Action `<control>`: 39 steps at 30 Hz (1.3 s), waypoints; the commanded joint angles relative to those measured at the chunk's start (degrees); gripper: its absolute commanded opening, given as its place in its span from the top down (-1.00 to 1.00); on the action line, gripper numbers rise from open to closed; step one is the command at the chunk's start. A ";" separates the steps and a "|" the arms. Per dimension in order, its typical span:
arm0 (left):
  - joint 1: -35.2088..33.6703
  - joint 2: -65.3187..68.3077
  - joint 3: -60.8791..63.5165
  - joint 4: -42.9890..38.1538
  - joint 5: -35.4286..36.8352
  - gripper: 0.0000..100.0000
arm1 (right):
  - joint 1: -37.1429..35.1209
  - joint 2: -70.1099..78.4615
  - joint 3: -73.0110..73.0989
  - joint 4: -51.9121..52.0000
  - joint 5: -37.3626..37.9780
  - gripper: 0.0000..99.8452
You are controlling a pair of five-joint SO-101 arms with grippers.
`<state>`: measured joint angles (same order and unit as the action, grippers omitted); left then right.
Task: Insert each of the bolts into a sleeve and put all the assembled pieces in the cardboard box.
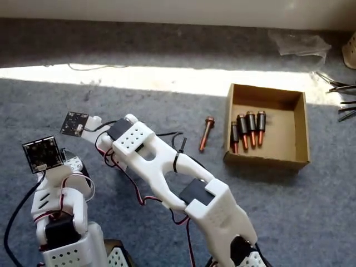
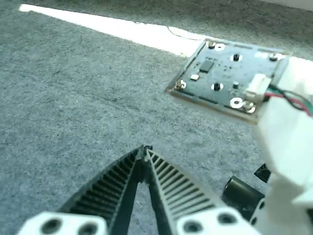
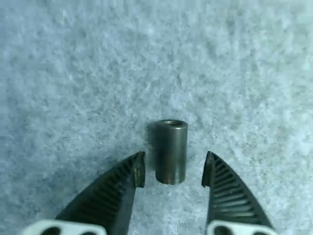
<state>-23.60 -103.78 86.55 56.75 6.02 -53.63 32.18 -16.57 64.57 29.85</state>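
The right end effector (image 3: 174,164) is partly open. It has one jaw on each side of the sleeve (image 3: 171,152) and holds nothing yet. I think it is there to close and pick the sleeve up. The sleeve rests on the carpet (image 3: 73,58). The left end effector (image 2: 145,154) is closed on nothing. One bolt (image 1: 207,133) lies at nine o'clock from the cardboard box (image 1: 267,161), which holds four finished pieces (image 1: 248,129).

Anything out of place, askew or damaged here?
Nothing stands out. One bolt lies loose on the carpet beside the cardboard box, and a sleeve sits between the open fingers of the right gripper: unfinished work, not a fault.
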 commanded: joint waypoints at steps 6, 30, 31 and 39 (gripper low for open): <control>-0.75 -0.57 -0.40 -1.23 -0.44 0.96 | -0.22 0.66 -2.77 -1.19 -0.44 0.64; -0.75 -0.57 -0.31 -1.23 -0.44 0.96 | -0.31 1.01 -2.42 -6.37 -3.78 0.74; -0.75 -0.57 -0.31 -1.23 -0.44 0.96 | -0.40 1.01 -2.42 -6.37 -3.78 0.74; -0.75 -0.57 -0.31 -1.23 -0.44 0.96 | -0.57 1.10 -2.42 -6.37 -3.60 0.79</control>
<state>-23.60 -103.78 86.55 56.75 6.02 -53.80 34.11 -16.57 59.21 26.59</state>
